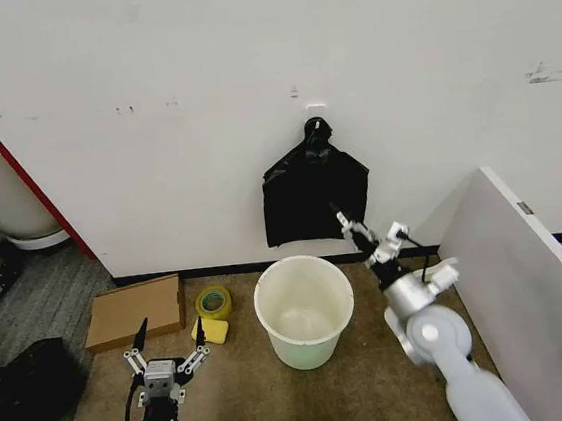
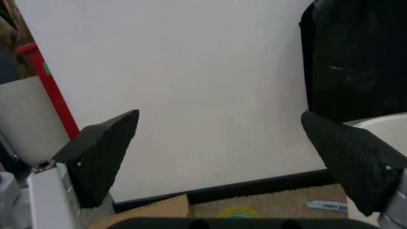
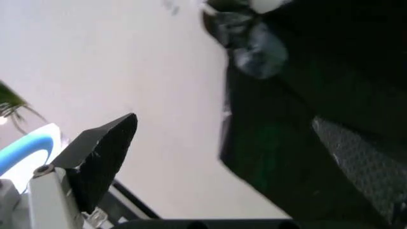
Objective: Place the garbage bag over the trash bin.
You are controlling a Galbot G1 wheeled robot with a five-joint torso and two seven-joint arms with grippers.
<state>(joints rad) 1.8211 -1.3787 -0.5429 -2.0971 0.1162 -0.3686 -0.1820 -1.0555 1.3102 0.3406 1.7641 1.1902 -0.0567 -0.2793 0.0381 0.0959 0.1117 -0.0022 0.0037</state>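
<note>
Head view: the garbage bag (image 1: 315, 195) is seen hanging on the wall, long axis vertical, above the trash bin (image 1: 305, 310). At its lower edge, toward 11 o'clock, the nearer right gripper (image 1: 361, 231) is held, jaws apart. Left gripper (image 1: 171, 346) is parked low, jaws apart.

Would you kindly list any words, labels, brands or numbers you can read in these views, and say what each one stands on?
None can be read.
The cardboard box shows a plain face.
The tape roll shows no legible print.
The small strip on the floor has marks too blurred to read.
The garbage bag, trash bin and wall carry no text.
</note>
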